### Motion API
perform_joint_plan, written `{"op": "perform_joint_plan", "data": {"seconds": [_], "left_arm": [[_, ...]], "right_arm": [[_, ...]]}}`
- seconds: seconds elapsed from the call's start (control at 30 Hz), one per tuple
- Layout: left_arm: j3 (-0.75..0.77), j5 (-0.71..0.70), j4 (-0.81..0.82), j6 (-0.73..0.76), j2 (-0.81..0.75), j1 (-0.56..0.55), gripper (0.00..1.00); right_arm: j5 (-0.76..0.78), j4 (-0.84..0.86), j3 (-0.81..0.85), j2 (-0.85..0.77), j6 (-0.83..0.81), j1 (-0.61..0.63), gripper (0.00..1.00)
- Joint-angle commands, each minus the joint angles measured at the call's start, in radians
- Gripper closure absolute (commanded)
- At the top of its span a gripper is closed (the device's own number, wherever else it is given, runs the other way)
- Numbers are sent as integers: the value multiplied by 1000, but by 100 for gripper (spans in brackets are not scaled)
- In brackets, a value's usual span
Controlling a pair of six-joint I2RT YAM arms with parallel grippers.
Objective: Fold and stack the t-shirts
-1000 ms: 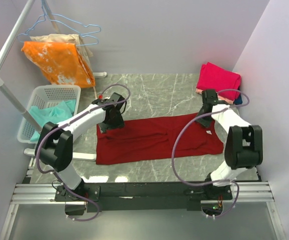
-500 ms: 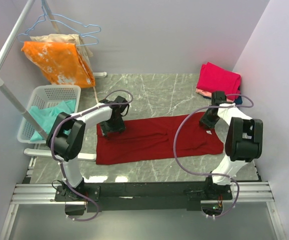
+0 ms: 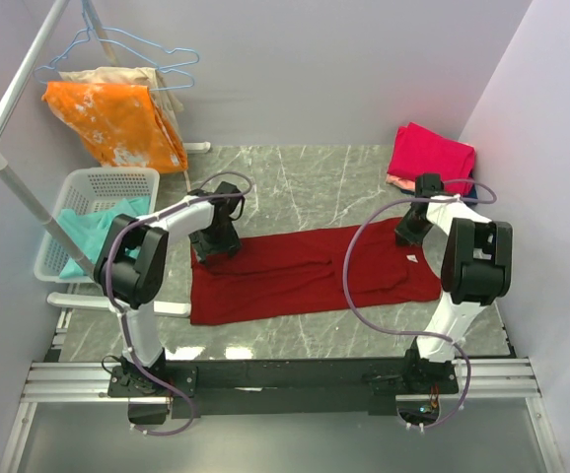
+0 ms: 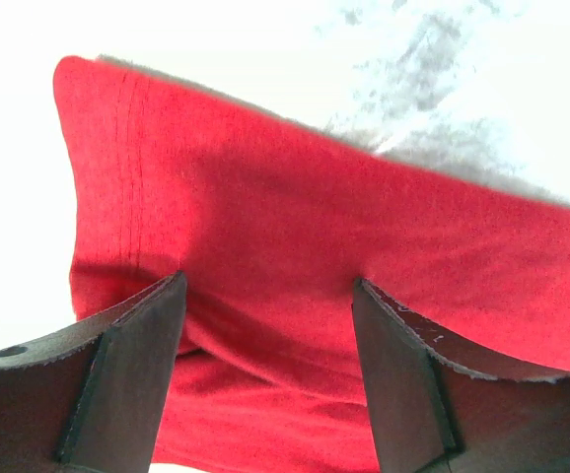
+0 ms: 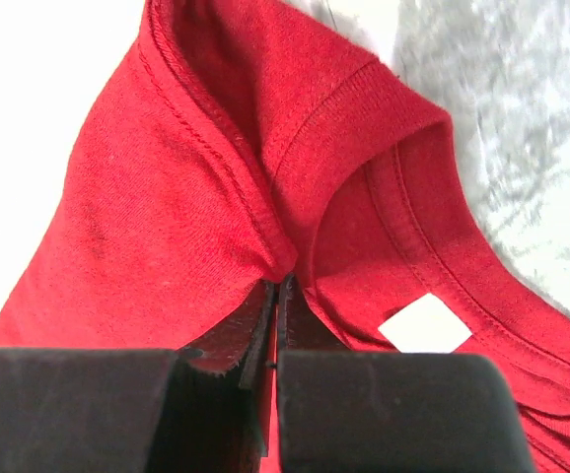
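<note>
From the top camera I see the maroon t-shirt (image 3: 295, 271) spread flat across the middle of the worktop (image 3: 315, 177), with its long side running left to right. The left gripper (image 3: 216, 242) is down on the shirt's far left corner and the right gripper (image 3: 410, 236) on its far right corner. From this height I cannot tell how either pair of jaws stands. A folded pink t-shirt (image 3: 431, 153) lies in the far right corner of the worktop. Off the left edge, a white basket (image 3: 107, 175) holds a teal t-shirt (image 3: 88, 232).

The left wrist camera settles what the overhead view leaves unclear. The two dark fingers (image 4: 127, 374) stand spread well apart, released, with maroon cloth lying nearly flat between them and nothing pinched. The shirt's stitched hem runs along the upper left of this view, and pale marble shows beyond it.

The right wrist camera shows the opposite. The fingers (image 5: 78, 409) are clenched tight together, with a ridge of maroon fabric caught in the seam between them, just beside the ribbed neckline. A small white label (image 5: 425, 323) sits inside the collar to the right of the pinch. The overhead view gives that label only as a pale speck.
</note>
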Motion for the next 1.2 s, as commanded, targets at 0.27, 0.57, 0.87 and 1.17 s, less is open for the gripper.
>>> {"op": "perform_joint_plan", "data": {"seconds": [0.27, 0.57, 0.87, 1.17], "left_arm": [[98, -23, -26, 21, 86, 34, 27], [122, -39, -41, 34, 74, 36, 27], [104, -49, -35, 41, 17, 36, 27], [84, -61, -11, 43, 20, 40, 27]], "right_arm": [[27, 31, 129, 5, 2, -4, 100], [27, 11, 84, -99, 21, -1, 54], [42, -7, -105, -338, 54, -1, 51], [-35, 16, -115, -296, 43, 25, 57]]}}
